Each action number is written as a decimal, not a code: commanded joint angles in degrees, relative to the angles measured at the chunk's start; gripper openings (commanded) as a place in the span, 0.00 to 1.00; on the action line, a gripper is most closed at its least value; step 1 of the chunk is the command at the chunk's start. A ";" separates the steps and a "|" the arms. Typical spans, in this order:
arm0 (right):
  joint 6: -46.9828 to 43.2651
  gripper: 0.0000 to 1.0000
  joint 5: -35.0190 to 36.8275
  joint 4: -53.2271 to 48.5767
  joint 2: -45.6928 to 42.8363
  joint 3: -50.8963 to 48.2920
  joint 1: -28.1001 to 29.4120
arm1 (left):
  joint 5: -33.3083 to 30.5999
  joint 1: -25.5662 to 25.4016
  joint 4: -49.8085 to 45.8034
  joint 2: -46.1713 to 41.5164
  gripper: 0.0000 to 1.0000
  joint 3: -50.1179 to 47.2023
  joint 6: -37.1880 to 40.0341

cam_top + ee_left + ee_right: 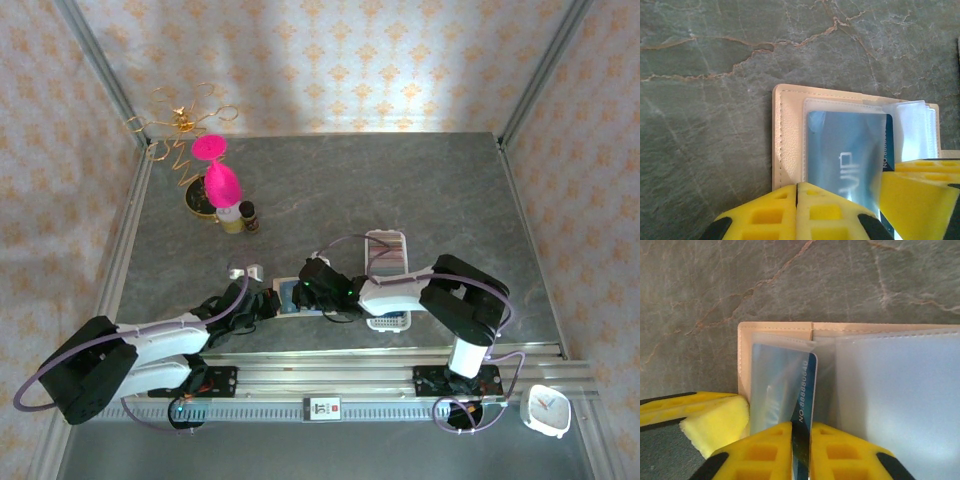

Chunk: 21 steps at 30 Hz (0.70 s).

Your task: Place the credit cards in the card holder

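Top external, from my end of the bench (420, 180): one white clock (546, 410) sits by the near right corner. My two arms reach in to the one card holder (289, 296), which lies open, closer to the near edge than the far and about midway between the side edges.

On the left wrist camera, my left gripper (796, 192) has its yellow fingertips pressed together with no gap, at the holder's left edge. One blue card (845, 150) lies under a clear sleeve (912, 125). I read "VIP" on it, sideways to this camera, and "NO" along its right edge.

On the right wrist camera, my right gripper (801, 435) has its fingers narrow, with that card's edge in the slit between them. Whether they pinch it I cannot tell. The print along the edge reads "NO.8888", then digits I take for 0640. There are several sleeves, and I cannot count them.

Just right of the holder lies one white tray (388, 322) with card-like strips in its far half, too small to count. One small white piece (245, 270) sits beyond the left gripper.

Toward the far left corner stand one gold wire stand (185, 125), one pink goblet (215, 170) and two small bottles, one yellow (231, 219) and one dark (249, 217), with labels too small to read.
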 commanded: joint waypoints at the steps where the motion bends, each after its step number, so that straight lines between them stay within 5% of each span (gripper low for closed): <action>1: -1.31 0.18 4.74 -5.34 -0.60 0.97 0.61 | 1.59 -0.40 -0.19 0.93 0.06 -0.11 0.59; 7: -0.97 0.21 6.61 -8.11 -2.99 0.39 0.65 | 1.37 -0.31 -0.57 0.22 0.07 -0.33 0.59; 14: -0.02 0.38 8.60 -8.40 -8.54 -3.08 1.10 | 1.40 -0.36 -0.83 -0.22 0.06 -0.43 0.76; 21: 3.04 0.40 11.91 -11.11 -12.90 -6.61 1.08 | 1.55 -0.39 -0.69 -0.04 0.06 -0.25 0.85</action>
